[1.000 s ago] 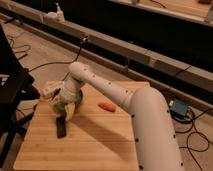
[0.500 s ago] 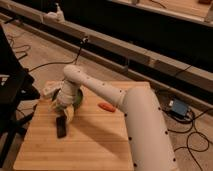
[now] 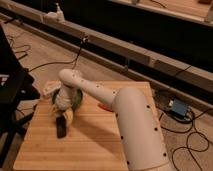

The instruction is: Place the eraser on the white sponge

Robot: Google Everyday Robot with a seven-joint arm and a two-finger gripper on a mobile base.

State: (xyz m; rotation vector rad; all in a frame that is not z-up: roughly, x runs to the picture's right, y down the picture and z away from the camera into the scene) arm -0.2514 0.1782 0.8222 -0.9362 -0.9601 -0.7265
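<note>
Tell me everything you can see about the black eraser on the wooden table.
The eraser is a small, flat, black bar with a matte look. It lies flat on the wooden table, toward the left of the picture, its long side running roughly away from the camera. The open gripper hangs right over its far end; whether they touch cannot be told. Nothing else touches it.

No writing, label, brand, number or sign can be read anywhere here, neither on the wooden counter (image 3: pixel 90 147) nor on the white arm (image 3: pixel 135 125) nor on the small blue box (image 3: pixel 178 107) on the floor. The claw (image 3: pixel 64 117) is low over the left part of the counter, right at the top end of the black eraser (image 3: pixel 61 131).
</note>
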